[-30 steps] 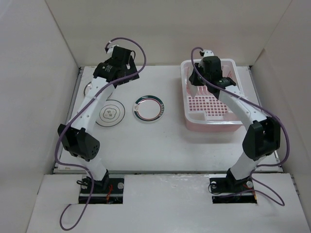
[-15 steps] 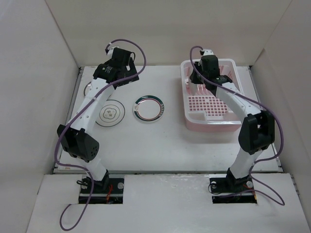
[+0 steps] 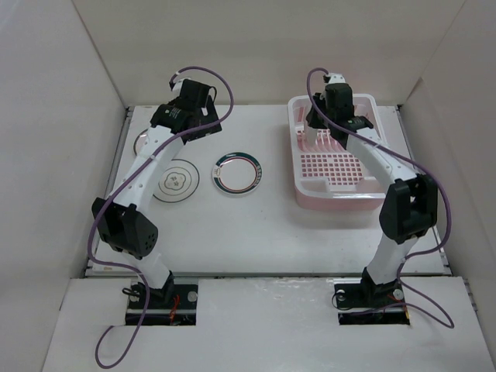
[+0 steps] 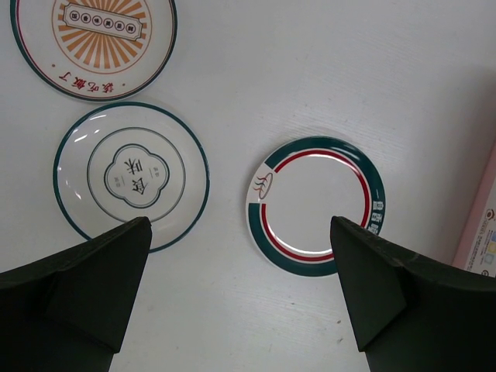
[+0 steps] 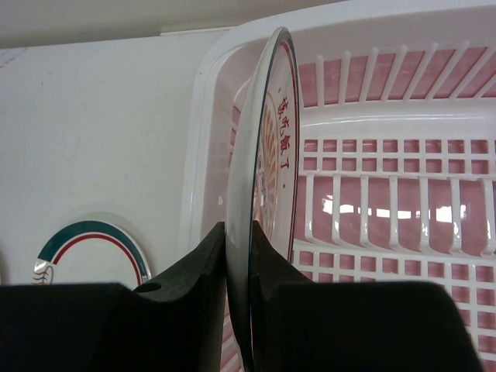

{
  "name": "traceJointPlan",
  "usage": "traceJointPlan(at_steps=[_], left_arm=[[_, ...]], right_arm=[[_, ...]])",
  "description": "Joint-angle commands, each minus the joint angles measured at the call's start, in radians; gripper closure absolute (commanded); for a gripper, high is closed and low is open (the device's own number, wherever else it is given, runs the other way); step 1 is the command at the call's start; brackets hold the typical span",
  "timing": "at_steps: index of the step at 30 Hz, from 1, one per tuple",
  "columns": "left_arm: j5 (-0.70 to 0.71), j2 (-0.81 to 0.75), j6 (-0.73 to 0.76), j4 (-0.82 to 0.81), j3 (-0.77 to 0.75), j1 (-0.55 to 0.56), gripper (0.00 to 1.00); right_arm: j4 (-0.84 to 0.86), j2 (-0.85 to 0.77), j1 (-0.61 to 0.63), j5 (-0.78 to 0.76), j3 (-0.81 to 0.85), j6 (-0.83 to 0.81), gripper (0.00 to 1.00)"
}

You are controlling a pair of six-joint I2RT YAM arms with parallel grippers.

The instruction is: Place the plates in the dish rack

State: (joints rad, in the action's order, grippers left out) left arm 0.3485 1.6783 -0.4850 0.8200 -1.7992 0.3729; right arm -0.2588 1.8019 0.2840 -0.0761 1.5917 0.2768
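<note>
1. Since a second ago the right arm [image 3: 372, 159] has pulled its elbow inward. Its wrist has edged toward the far left corner of the dish rack [image 3: 297, 167]. The left arm [image 3: 147, 174] has barely shifted.
2. The right gripper [image 5: 236, 240] has its jaws clamped narrowly on the upper edge of a red-lettered plate [image 5: 260, 155]. The plate stands upright on edge over the rack's left side, just inside the white rim. Whether it touches the grid bottom cannot be told.
3. The left gripper [image 4: 239, 232] hovers above the white table [image 3: 271, 232], jaws spread wide and holding nothing.
4. Three plates lie flat on the table below it, two of them touching at their rims:
   - the orange sunburst plate [image 4: 93, 39]
   - the thin-rimmed plate [image 4: 132, 174] just beside it
   - the teal-and-red ringed plate [image 4: 314, 205], nearest the rack
</note>
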Motion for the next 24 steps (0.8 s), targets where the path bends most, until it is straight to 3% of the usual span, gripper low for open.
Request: traceJointPlan(at_steps=[1, 24], left_arm=[[0.017, -0.043, 0.014, -0.021, 0.008, 0.001, 0.00], [0.017, -0.025, 0.023, -0.021, -0.002, 0.001, 0.00]], right_arm=[[0.089, 0.010, -0.012, 0.012, 0.059, -0.010, 1.00], [0.037, 0.106, -0.022, 0.010, 0.096, -0.083, 1.00]])
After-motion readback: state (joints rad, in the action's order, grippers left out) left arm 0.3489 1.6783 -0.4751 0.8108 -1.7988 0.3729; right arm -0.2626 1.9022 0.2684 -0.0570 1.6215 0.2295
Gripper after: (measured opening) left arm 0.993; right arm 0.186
